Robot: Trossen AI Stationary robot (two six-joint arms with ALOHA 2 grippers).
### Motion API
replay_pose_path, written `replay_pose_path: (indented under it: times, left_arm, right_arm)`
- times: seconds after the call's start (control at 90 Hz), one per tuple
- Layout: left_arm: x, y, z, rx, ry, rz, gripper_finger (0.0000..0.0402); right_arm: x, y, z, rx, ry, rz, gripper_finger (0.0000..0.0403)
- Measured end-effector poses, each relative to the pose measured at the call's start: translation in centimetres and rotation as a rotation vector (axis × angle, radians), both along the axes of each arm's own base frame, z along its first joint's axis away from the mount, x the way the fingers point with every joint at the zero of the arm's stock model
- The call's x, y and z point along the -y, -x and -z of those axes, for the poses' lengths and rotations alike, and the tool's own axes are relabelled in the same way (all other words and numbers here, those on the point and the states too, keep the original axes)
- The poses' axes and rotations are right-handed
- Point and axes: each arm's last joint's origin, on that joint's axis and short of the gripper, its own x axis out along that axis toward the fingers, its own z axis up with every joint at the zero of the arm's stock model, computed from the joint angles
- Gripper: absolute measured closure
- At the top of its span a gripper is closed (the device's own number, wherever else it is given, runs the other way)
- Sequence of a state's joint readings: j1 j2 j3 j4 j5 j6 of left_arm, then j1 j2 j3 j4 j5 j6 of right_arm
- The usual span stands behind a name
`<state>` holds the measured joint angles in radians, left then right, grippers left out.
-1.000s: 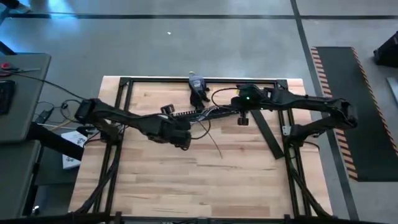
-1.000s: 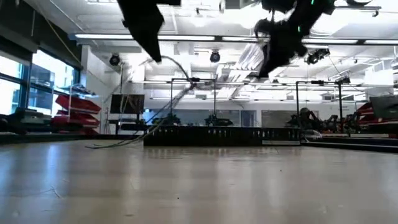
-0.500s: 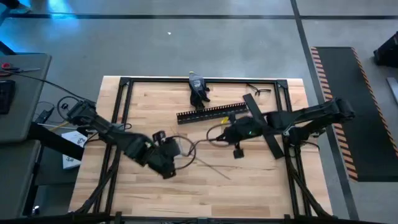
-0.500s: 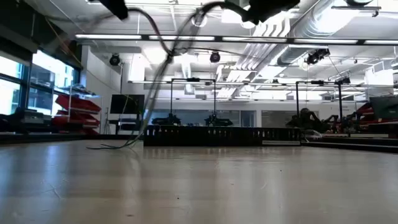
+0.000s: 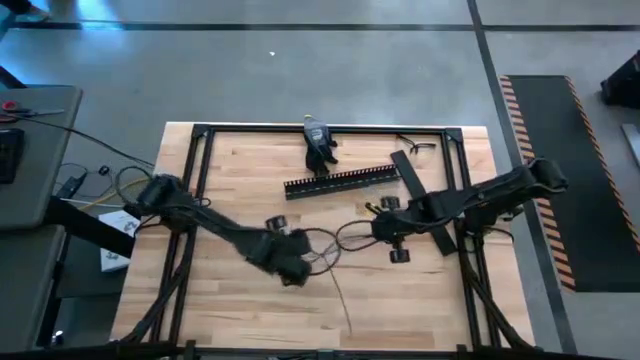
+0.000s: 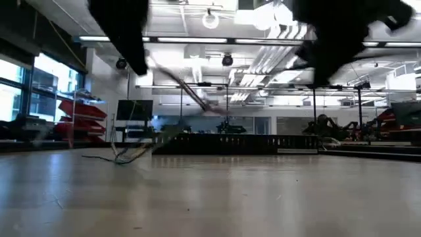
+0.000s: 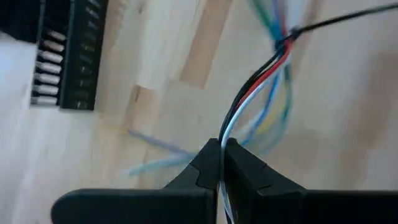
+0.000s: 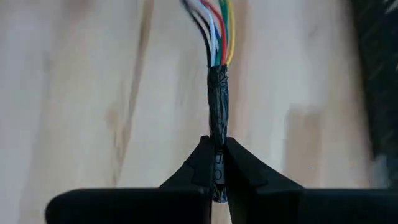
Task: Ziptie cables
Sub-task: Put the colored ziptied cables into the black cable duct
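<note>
Over the middle of the wooden table [image 5: 250, 320], both arms were holding the cables [image 5: 330, 248] up between them. A ziptie was already around the bundle, its long tail sticking out. The one black band visible on the wires in the left wrist view was that tie. So I judged the task well along: bundle gathered and held, ziptie already around it.

The left gripper [image 7: 219, 163] was pinched tight on the thin strands, with red, white and black wires [image 7: 252, 93] running straight out from between its closed fingertips [image 7: 205, 162]. Blue, green and yellow strands fanned loose beyond that. From above, the left gripper [image 5: 290, 268] sat near the table's centre, slightly toward the near edge.

The right gripper [image 8: 217, 163] was clamped on the black taped end [image 8: 218, 102] of the bundle, the tape passing between the shut jaws and the coloured wires emerging past the tape. From above, the right gripper [image 5: 392, 228] was right of centre, well apart from the left one. The wires sagged in loops between the two, one strand trailing to the near side.

The comb-edged duct [image 5: 340, 182] lay on the far side, untouched, with the flat black strip [image 5: 425, 205] angled just beside the right arm. In the low view the wires [image 6: 131, 153] drooped to the tabletop at left.
</note>
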<state>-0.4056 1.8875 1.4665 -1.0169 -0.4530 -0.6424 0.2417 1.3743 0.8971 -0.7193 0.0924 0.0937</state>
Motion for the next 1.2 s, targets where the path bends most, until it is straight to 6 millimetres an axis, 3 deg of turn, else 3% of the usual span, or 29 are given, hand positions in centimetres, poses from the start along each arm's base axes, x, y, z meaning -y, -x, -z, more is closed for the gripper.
replay_pose_path:
  times: [0.144,0.244,0.356,0.511,0.622,0.711,1.011,1.2]
  left_arm:
    - [-1.3,-2.0,3.9,-0.124,0.002,0.056,0.0401]
    - [-2.0,-2.2,5.2,-0.212,0.001,0.094,0.0393]
    - [-2.7,-1.6,4.9,-0.302,0.024,0.129,0.0356]
    - [-3.2,-0.2,2.2,-0.334,0.062,0.127,0.0280]
    - [-3.2,-0.2,0.5,-0.233,0.079,0.167,0.0229]
    - [-3.0,-1.0,0.4,-0.122,0.093,0.227,0.0197]
    - [-3.2,-2.5,4.8,0.199,0.159,0.270,0.0141]
    - [-3.7,-1.5,7.7,0.288,0.120,0.190,0.0133]
  right_arm:
    - [0.3,1.4,2.6,-0.088,-0.010,0.033,0.0403]
    - [0.4,1.9,3.5,-0.105,-0.019,0.048,0.0403]
    - [0.4,2.1,4.0,-0.113,-0.033,0.047,0.0403]
    - [0.4,2.0,4.0,-0.101,-0.036,0.045,0.0403]
    - [0.3,1.8,3.9,-0.080,-0.036,0.029,0.0403]
    - [0.3,1.6,3.8,-0.060,-0.038,0.019,0.0403]
    - [0.3,1.6,3.8,-0.054,-0.033,0.004,0.0403]
    - [0.2,1.6,3.8,-0.049,-0.036,0.006,0.0403]
